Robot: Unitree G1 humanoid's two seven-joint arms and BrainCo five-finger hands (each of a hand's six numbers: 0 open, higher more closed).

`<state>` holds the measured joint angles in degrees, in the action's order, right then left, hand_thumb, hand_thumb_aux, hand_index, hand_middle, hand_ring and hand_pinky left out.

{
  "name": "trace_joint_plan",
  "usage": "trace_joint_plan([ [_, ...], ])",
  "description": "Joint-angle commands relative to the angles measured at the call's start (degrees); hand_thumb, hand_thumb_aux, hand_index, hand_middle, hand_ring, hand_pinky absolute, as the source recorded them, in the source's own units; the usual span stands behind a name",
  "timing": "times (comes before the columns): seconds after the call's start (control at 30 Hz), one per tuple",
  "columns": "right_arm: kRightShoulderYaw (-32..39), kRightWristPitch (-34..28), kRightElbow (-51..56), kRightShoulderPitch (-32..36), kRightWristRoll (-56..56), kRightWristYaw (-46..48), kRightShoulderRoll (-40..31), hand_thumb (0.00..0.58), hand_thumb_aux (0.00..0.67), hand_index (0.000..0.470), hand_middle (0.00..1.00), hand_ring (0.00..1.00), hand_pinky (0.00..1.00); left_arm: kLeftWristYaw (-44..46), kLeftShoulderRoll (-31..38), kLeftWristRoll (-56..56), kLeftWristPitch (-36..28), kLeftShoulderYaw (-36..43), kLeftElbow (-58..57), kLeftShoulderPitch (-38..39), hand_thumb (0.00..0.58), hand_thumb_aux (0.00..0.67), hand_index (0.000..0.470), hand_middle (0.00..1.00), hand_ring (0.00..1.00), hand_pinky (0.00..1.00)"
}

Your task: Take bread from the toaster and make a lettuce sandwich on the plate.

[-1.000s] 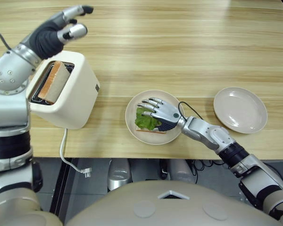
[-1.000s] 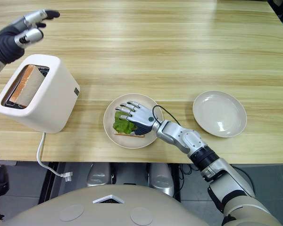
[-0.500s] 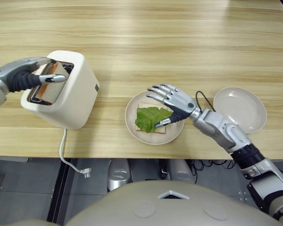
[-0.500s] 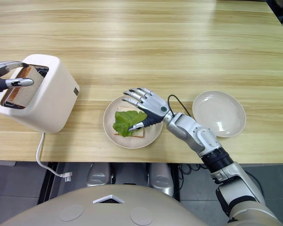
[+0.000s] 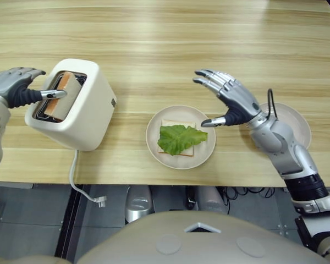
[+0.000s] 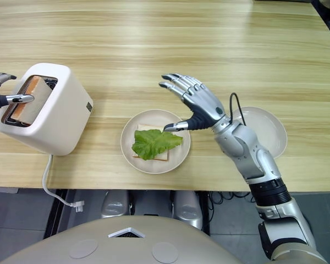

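A white toaster point(image 5: 85, 113) stands at the left with one slice of bread point(image 5: 62, 102) upright in its slot. My left hand point(image 5: 16, 88) is at the toaster's left edge, fingers spread, its thumb tip lying across the slice's face without a clear grip. The middle plate point(image 5: 206, 151) carries a slice of bread point(image 5: 170, 125) with a green lettuce leaf point(image 5: 179, 137) on top. Raised over the table just right of that plate, my right hand point(image 6: 198, 104) is open and empty, palm down.
A second, empty plate point(image 6: 269, 135) sits at the right, partly hidden by my right forearm. The toaster's cable point(image 5: 76, 176) hangs over the front table edge. Bare wooden table stretches behind everything.
My right hand let go of the lettuce, rose and drew back to the right. My left hand came down from above the toaster to the slot, then shifted a little left.
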<state>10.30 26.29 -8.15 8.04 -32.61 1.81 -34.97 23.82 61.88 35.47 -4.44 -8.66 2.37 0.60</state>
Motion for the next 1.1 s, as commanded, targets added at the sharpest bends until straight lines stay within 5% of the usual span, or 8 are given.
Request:
trace_joint_plan([
  [0.03,-2.9,-0.3,0.2,-0.4,2.0,1.2,-0.5,0.000,0.000,0.000,0.00,0.00,0.00,-0.8,-1.2,1.2,0.0,1.7,0.8,-0.6,0.000,0.000,0.000,0.00,0.00,0.00],
  [0.27,-5.7,-0.6,1.9,-1.8,2.0,0.3,0.0,0.000,0.000,0.000,0.00,0.00,0.00,-1.8,-1.0,3.1,0.2,2.2,2.3,-2.1,0.000,0.000,0.000,0.00,0.00,0.00],
  [0.33,-6.1,-0.6,2.1,-1.8,2.0,0.1,0.0,0.000,0.000,0.000,0.00,0.00,0.00,-1.9,-0.9,3.5,0.1,2.1,2.9,-2.2,0.075,0.045,0.031,0.00,0.00,0.00],
  [0.37,-6.2,-0.5,2.2,-1.8,2.0,0.1,0.0,0.000,0.000,0.000,0.00,0.00,0.00,-1.9,-0.9,3.7,0.1,2.0,3.3,-2.2,0.482,0.394,0.271,0.00,0.00,0.00],
  [0.4,-6.3,-0.5,2.2,-1.8,1.9,0.0,0.1,0.000,0.000,0.000,0.00,0.00,0.00,-2.0,-1.0,3.8,0.1,2.0,3.6,-2.2,0.543,0.502,0.345,0.00,0.00,0.00],
  [0.43,-6.4,-0.5,2.3,-1.8,1.9,0.0,0.1,0.000,0.000,0.000,0.00,0.00,0.00,-2.1,-1.0,3.8,0.2,1.9,4.0,-2.2,0.543,0.502,0.345,0.00,0.00,0.00],
  [0.47,-6.5,-0.5,2.3,-1.8,1.8,0.1,0.2,0.000,0.000,0.000,0.00,0.00,0.00,-2.3,-1.1,3.8,0.2,1.8,4.3,-2.3,0.580,0.670,0.460,0.00,0.00,0.00],
  [1.1,-7.1,-0.6,4.1,-0.8,0.5,-0.8,1.3,0.000,0.000,0.000,0.00,0.00,0.00,5.2,-4.7,-10.1,3.1,1.1,0.1,-10.2,0.580,0.670,0.460,0.00,0.00,0.00],
])
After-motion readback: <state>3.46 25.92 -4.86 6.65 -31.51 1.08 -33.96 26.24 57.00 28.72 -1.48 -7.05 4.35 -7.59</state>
